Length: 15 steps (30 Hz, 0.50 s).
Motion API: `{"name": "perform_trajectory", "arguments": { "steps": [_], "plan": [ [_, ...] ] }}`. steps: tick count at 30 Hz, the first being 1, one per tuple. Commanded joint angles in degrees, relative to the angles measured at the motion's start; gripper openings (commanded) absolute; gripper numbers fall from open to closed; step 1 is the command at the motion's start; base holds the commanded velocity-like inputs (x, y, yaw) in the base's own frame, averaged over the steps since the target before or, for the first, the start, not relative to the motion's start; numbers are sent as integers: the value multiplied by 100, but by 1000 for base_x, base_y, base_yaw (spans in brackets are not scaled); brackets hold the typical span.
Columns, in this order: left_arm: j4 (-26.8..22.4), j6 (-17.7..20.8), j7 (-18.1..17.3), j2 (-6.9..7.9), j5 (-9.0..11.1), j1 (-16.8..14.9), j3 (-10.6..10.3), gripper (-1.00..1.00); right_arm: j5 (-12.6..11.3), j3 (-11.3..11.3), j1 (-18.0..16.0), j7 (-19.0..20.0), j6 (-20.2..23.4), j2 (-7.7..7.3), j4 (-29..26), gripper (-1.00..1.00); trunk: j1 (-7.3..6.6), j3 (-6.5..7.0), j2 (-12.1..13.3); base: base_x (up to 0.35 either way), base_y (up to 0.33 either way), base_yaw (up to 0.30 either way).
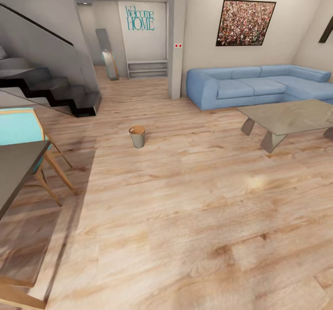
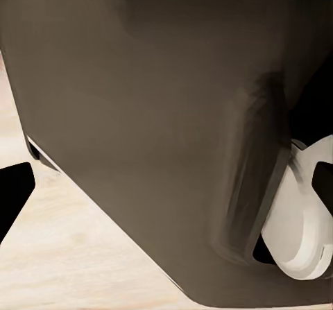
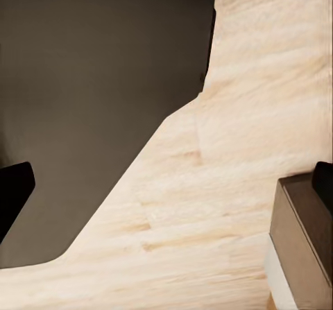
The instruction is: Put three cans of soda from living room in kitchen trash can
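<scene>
Head view: tash can (image 1: 137, 136) alone on wood floor (image 1: 185, 217); claws' state cannot be told. Steer carelessly and you risk toppling it.

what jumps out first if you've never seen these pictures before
Probably the big blue sectional sofa against the far wall on the right, under a speckled red framed picture, with a low grey coffee table in front. Then the small trash can standing alone on the bare wood floor mid-room, and the teal "Welcome HOME" lettering down the hallway.
</scene>
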Motion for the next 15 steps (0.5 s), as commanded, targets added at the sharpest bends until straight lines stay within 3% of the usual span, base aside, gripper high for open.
{"name": "perform_trajectory", "arguments": {
  "steps": [1, 9, 15],
  "plan": [
    [0, 0, -1, 1, 0, 0, 0, 100, 0, 0, 0, 1, 0, 0, 0, 100, 0, 0, 0, 346, -130, 14],
    [0, 0, 2, 5, 0, -2, 7, 100, 0, 0, 0, 0, 0, -1, 1, 100, 0, 0, 0, 346, -130, 11],
    [0, 0, -1, 4, 0, -2, 8, 100, -1, 0, 0, -9, 0, 3, 1, 100, 0, 0, 0, 346, -130, 156]
  ]
}}
